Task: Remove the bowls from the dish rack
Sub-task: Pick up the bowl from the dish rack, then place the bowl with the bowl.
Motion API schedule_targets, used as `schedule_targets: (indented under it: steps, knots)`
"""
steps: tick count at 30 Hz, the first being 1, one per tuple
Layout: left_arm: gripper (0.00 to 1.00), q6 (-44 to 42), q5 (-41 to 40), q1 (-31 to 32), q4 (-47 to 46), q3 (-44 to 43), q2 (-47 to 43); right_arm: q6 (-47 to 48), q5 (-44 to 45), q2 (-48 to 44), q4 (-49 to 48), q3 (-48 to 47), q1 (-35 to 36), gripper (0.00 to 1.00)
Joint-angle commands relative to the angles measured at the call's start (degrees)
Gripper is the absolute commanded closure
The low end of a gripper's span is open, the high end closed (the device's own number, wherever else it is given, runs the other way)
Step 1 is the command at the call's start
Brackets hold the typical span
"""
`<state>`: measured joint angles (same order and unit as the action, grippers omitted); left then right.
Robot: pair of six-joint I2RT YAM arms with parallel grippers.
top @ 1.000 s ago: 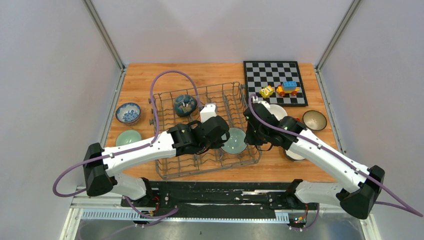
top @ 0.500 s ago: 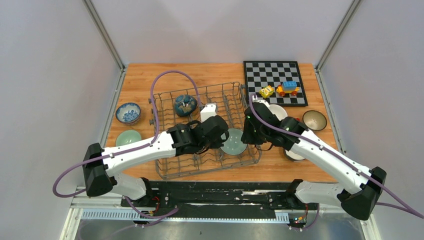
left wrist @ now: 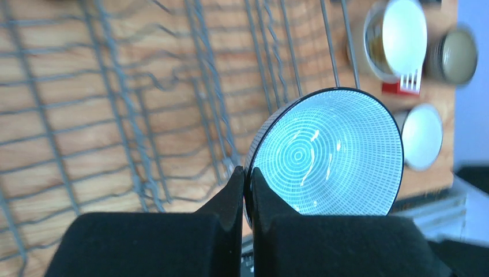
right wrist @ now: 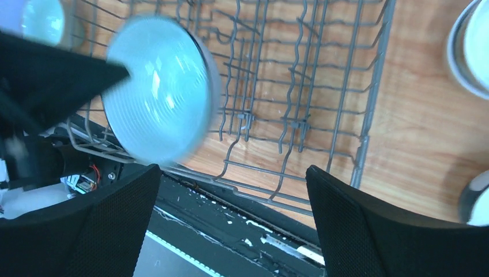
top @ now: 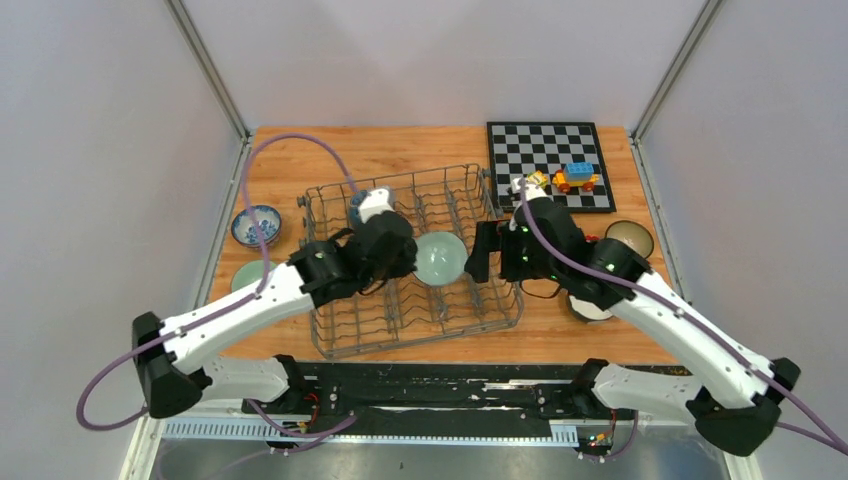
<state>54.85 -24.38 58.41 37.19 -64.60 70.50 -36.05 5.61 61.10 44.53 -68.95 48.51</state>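
My left gripper (top: 412,258) is shut on the rim of a pale green bowl (top: 438,258) with a dark rim, held tilted above the middle of the grey wire dish rack (top: 470,310). The left wrist view shows that bowl (left wrist: 326,153) pinched edge-on between the fingertips (left wrist: 236,190). My right gripper (top: 482,252) stands wide open just right of the bowl, touching nothing. From the right wrist the bowl (right wrist: 158,86) hangs blurred over the rack (right wrist: 323,86), ahead of the open right gripper (right wrist: 230,170). A dark teal bowl (top: 351,210) in the rack's back left is mostly hidden behind my left wrist.
On the table left of the rack sit a blue-and-white bowl (top: 256,224) and a pale green bowl (top: 245,272). To the right are a beige-brown bowl (top: 628,238) and a white bowl (top: 590,308). A chessboard (top: 548,150) with toy blocks (top: 575,177) lies at the back right.
The right gripper has opened and come off the pale green bowl. The left gripper, shut on it, has lifted it from the rack's front right toward the middle.
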Motion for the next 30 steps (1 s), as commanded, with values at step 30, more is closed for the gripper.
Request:
schedule_targets:
  steps: [30]
  knots:
    - [1.0,-6.31,-9.09,-71.15,7.94,17.32,-24.0,8.19,-11.2,-24.26,-15.91,25.98,0.61,0.05]
